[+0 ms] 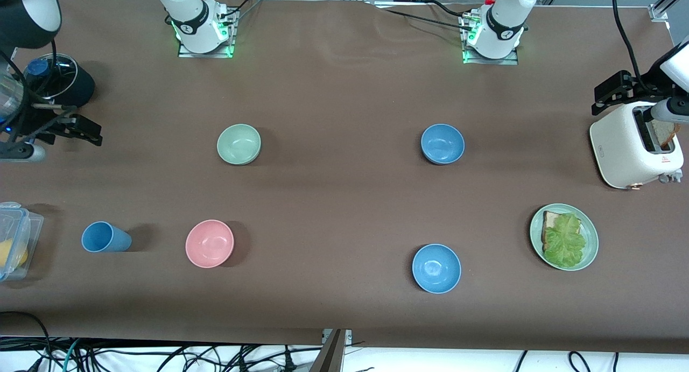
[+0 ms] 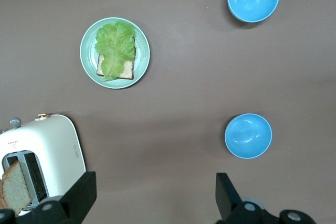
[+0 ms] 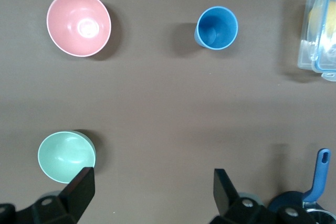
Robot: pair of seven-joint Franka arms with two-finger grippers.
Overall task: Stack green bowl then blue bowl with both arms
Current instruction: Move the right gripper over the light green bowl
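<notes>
A brown table (image 1: 344, 199) held the toaster (image 1: 635, 146), a plate (image 1: 590, 237) and four bowls. Only the right arm had begun. The right gripper (image 3: 152, 192) hung spread wide and empty over its end of the table; the left gripper (image 2: 152, 195) hung likewise over the toaster.

The green bowl (image 1: 239, 144) sat by the pink bowl (image 1: 209, 243), farther from the camera. A clean rim grasp seemed wise.

All three views showed the fingers; only the front view showed both blue bowls (image 1: 442, 144) alongside the green one.
</notes>
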